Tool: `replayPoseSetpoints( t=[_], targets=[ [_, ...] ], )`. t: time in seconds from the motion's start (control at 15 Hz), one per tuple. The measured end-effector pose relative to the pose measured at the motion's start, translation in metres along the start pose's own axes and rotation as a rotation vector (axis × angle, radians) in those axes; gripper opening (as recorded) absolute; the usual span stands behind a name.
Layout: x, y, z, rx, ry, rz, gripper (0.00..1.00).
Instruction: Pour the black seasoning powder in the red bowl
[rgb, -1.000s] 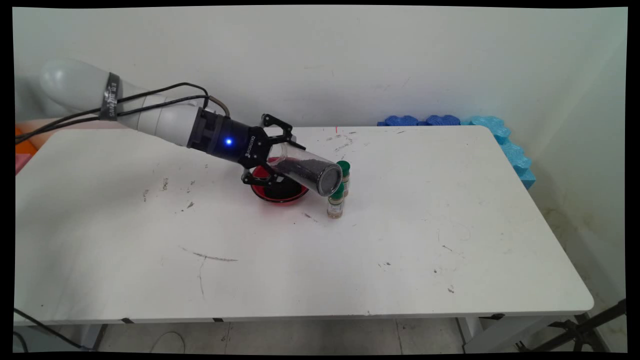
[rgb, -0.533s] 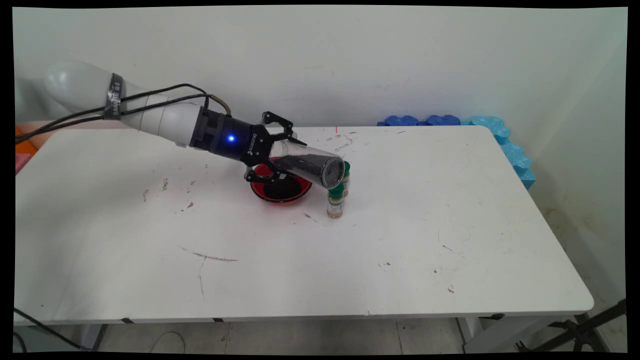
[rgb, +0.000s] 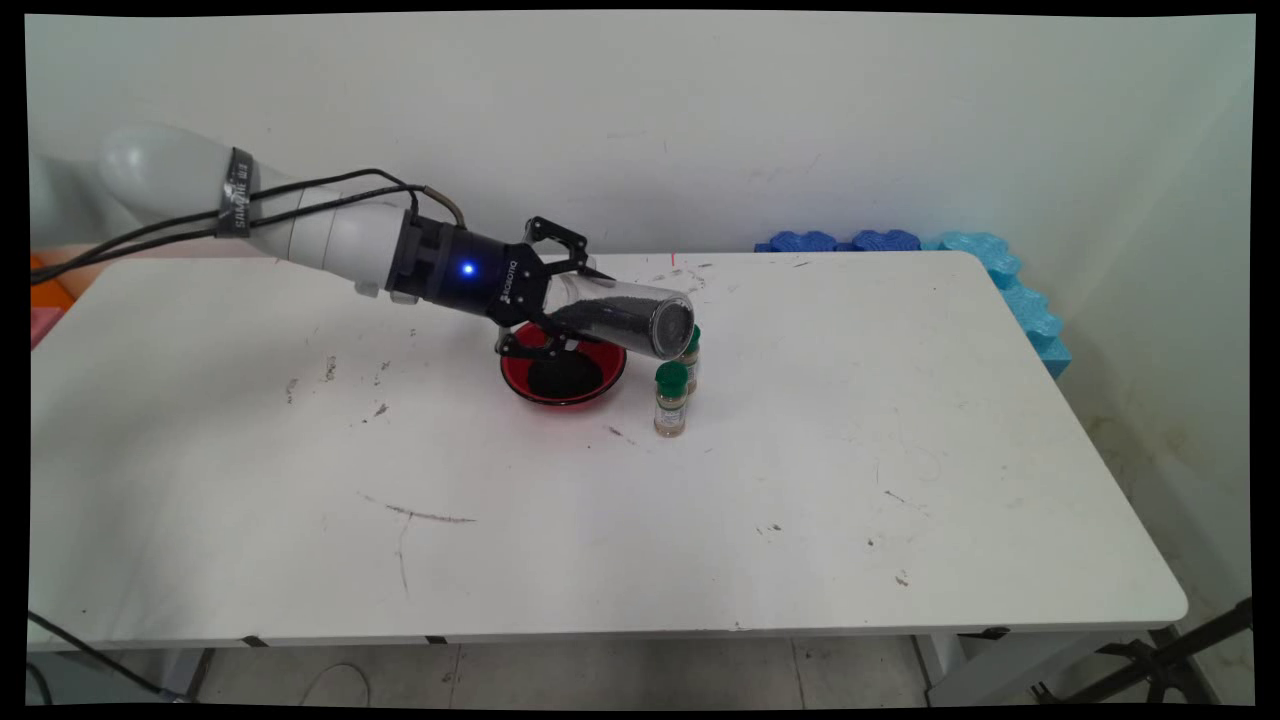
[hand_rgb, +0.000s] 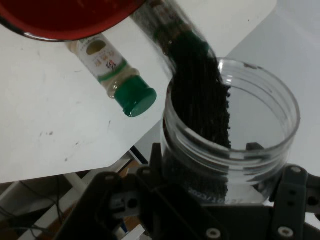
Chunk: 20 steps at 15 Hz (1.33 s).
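White table stretched out under a pale wall, scuffed with dark marks. And there was the clear jar, lying near level, black grains heaped along its lower side! It hung above the red bowl, partly hiding the farther green-capped bottle behind its nearer twin. The gripper was clenched on the jar's open end.

main view: fixed, high above the worktop near side, facing the back wall, far off | hand view: mounted on the tool, looking along it, very close | shared: clear jar, green-capped bottle beside it, red bowl
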<state>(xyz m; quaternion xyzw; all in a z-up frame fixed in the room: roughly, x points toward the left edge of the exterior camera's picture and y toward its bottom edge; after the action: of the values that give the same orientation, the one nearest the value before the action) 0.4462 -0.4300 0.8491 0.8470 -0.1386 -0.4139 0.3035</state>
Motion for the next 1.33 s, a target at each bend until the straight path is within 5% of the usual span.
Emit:
replayPoseSetpoints(
  t=[1.33],
  targets=[
    [0.0074, 0.0018, 0.0035, -0.012, -0.002, -0.028, 0.0]
  ],
)
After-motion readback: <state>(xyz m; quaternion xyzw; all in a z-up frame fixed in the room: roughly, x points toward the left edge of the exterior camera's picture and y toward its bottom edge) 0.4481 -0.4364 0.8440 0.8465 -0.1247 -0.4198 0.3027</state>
